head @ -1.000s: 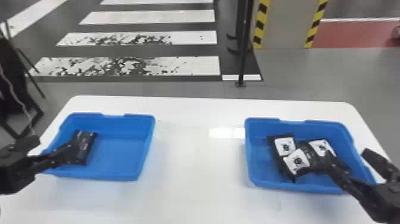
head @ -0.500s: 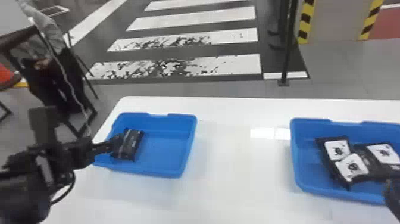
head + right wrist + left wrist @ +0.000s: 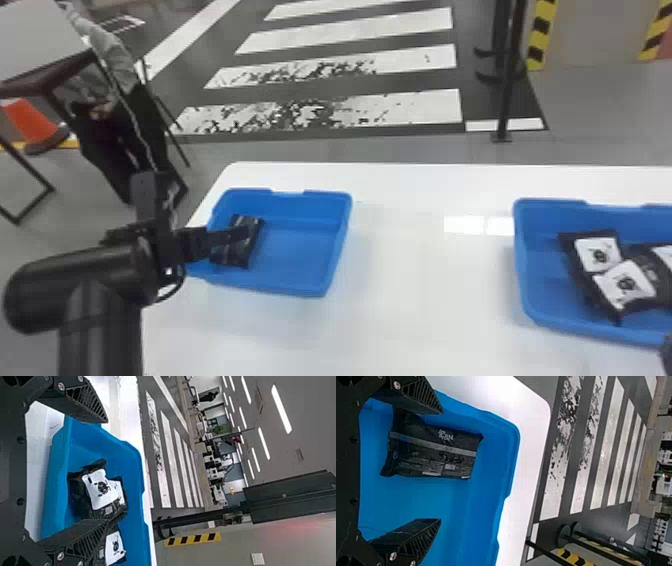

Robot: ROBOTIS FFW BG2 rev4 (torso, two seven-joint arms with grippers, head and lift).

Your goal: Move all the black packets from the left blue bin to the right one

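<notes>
The left blue bin and the right blue bin look like smooth moulded plastic with a soft sheen, and the white surface is smooth and glossy enough to mirror bright patches of light. The black packet looks like thin, creased plastic film with a dull shine, while the packets with white panels look crinkled. The left hand is matt black, with ridged fingers and shiny metal screws.
</notes>
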